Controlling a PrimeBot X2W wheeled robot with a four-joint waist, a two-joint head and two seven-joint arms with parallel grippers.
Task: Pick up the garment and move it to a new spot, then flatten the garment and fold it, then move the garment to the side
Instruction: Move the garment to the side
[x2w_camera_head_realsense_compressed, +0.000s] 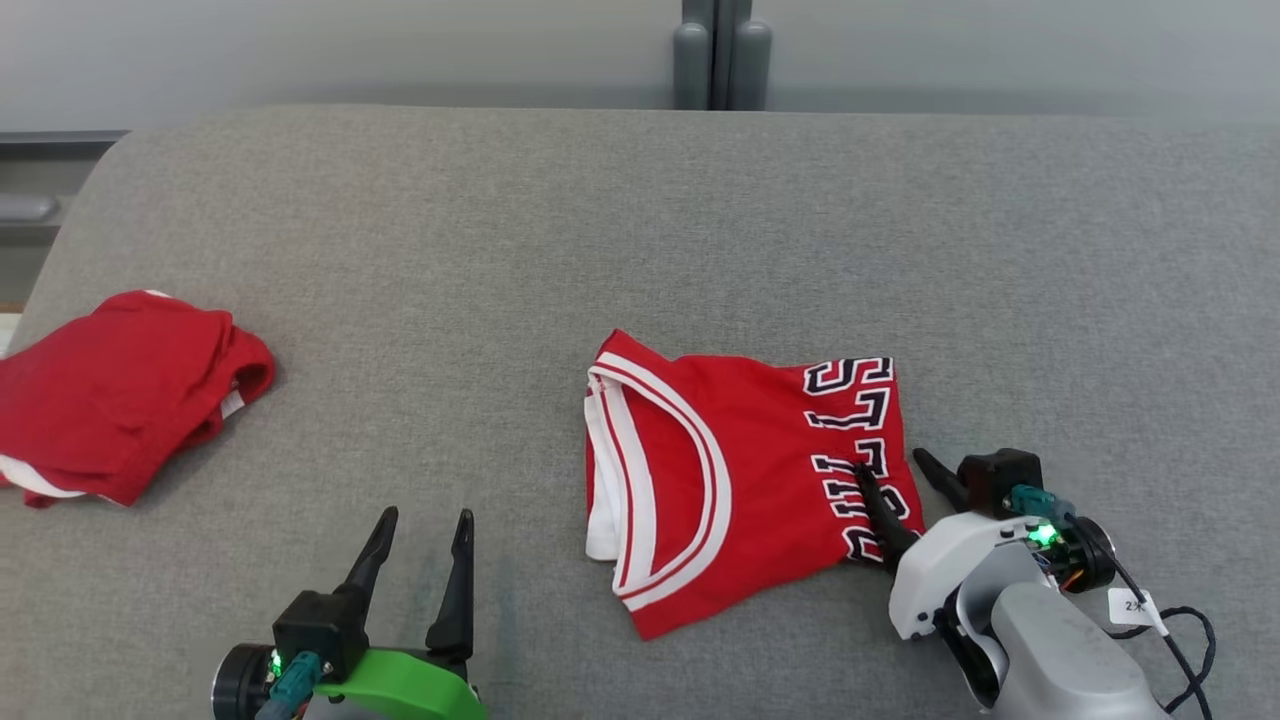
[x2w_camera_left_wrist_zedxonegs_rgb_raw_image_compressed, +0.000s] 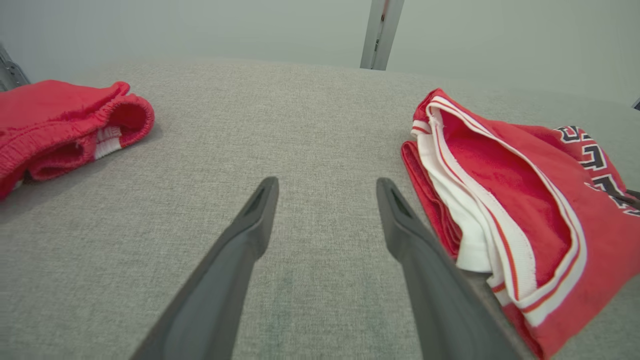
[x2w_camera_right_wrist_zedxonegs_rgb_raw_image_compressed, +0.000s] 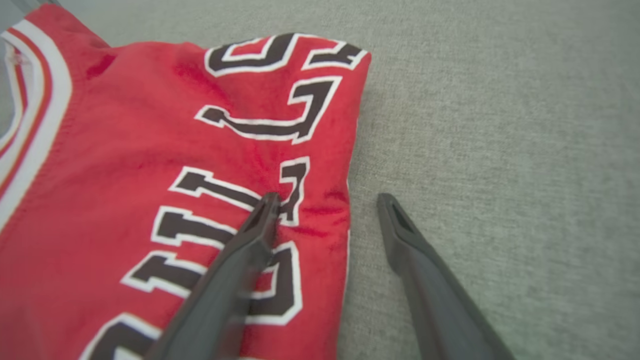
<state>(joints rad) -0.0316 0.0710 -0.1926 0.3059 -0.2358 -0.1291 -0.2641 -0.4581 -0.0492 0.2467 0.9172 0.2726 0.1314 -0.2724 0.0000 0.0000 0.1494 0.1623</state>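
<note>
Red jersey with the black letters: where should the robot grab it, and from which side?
Best the right-hand edge of the red jersey, beside the lettering, coming from the right. That edge lies straight, and the open right gripper straddles it: one finger over the cloth, the other over the grey surface. Closing there should probably pinch it.

A broad surface covered in grey woven fabric (x2w_camera_head_realsense_compressed: 640, 230) takes up most of the head view, its far left corner rounded. Behind it stands a plain pale grey wall (x2w_camera_head_realsense_compressed: 350, 50), split at top centre by a darker grey upright post (x2w_camera_head_realsense_compressed: 720, 60). At far left, a dark horizontal ledge (x2w_camera_head_realsense_compressed: 50, 138) runs beyond the surface. Lighting is soft and even.
</note>
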